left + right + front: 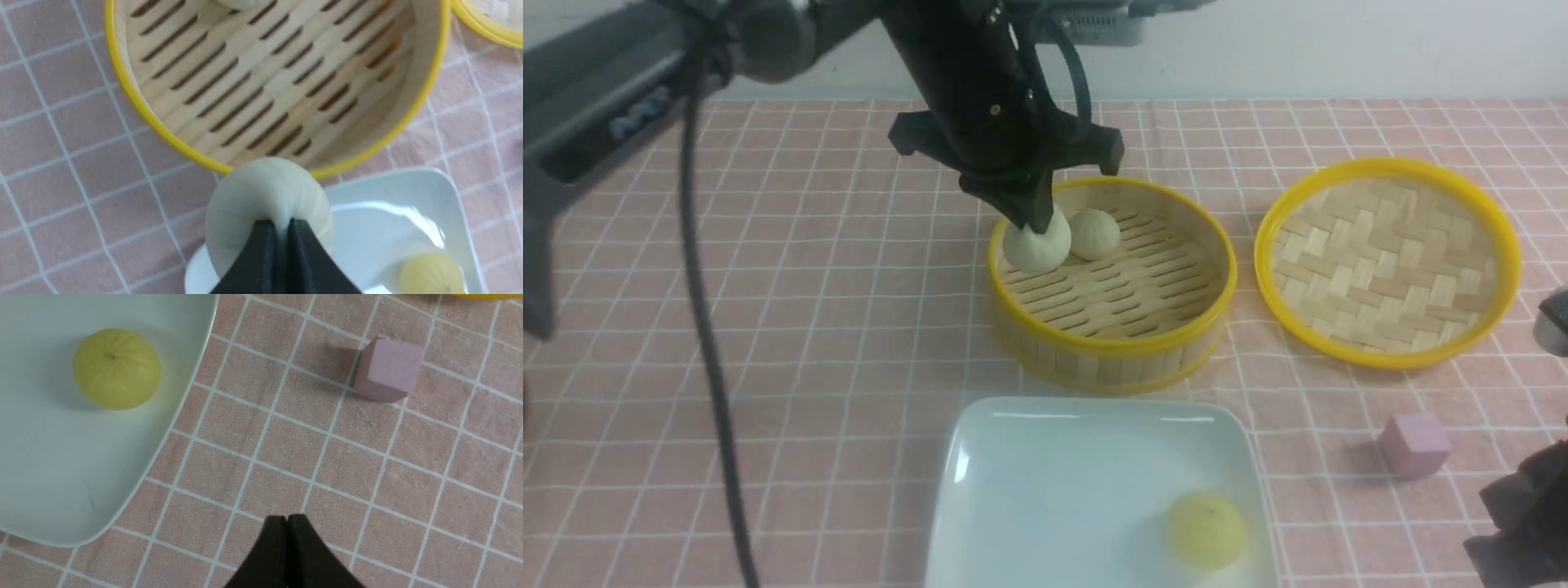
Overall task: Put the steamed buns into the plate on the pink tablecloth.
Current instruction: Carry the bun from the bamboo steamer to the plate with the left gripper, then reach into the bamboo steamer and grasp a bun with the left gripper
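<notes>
Left claw (1031, 222) is closed down on the top of the first pale bun (1036, 245). In the left wrist view its fingers (261, 253) are seen almost touching, with a fold of dough pinched between them. The bun is held high over the left front edge of the steamer basket (1111, 347), and part of the yellow rim is covered by it in the front view. It is clear of the slatted floor.

The second pale bun (1094, 234) is seated inside the basket, behind and below the held one. The yellow-green bun (1205, 531) is lying on the plate (1045, 490), toward the corner nearest the right arm. The plate is set on the pink tablecloth (809, 343), just in front of the basket.

The lid (1388, 261) is laid rim up to the right of the basket, not touching it. A pink cube (1414, 443) is placed on the cloth right of the plate.

Right claw (287, 520) is shut with nothing gripped, held over bare cloth near the cube.
</notes>
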You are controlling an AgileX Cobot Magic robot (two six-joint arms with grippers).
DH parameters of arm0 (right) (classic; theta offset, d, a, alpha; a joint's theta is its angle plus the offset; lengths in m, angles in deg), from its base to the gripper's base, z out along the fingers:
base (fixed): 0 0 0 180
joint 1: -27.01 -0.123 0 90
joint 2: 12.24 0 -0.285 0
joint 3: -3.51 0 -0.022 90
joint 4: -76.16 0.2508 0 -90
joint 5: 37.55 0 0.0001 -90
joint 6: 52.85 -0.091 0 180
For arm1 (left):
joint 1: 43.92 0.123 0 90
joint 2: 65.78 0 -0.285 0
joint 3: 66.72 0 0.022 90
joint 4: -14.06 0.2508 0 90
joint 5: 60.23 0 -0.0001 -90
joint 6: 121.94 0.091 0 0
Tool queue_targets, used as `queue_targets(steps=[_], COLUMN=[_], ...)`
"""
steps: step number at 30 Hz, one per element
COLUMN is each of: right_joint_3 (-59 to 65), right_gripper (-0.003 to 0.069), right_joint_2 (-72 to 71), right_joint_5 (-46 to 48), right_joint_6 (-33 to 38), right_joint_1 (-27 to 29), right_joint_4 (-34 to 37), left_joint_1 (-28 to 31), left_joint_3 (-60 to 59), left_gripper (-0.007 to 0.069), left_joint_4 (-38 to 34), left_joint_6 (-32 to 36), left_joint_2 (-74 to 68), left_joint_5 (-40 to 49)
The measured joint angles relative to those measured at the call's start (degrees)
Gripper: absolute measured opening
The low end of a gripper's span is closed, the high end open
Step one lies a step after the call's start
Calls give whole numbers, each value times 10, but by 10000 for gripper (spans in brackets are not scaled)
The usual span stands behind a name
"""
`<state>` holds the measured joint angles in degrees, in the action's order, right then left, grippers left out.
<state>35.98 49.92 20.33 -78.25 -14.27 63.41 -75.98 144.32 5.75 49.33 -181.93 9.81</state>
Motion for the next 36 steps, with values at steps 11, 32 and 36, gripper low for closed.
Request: queue_targets(steps=[11,32,36], right_joint_3=[0,1,1], right_gripper=[19,37,45], right_joint_2=[0,0,0], right_joint_5=[-12,-15,-15], right_joint_6=[0,0,0], right_joint_1=[0,0,0], right_joint_4=[0,-1,-1], left_joint_1=[-93,-22,16], left_joint_3=[-171,61,119], left_gripper=[71,13,34], left_joint_4=[-42,60,-8], left_joint_6=[-10,-144,-122], left_joint_2=[-30,-124,-174], left_joint_5=[-114,-131,-133])
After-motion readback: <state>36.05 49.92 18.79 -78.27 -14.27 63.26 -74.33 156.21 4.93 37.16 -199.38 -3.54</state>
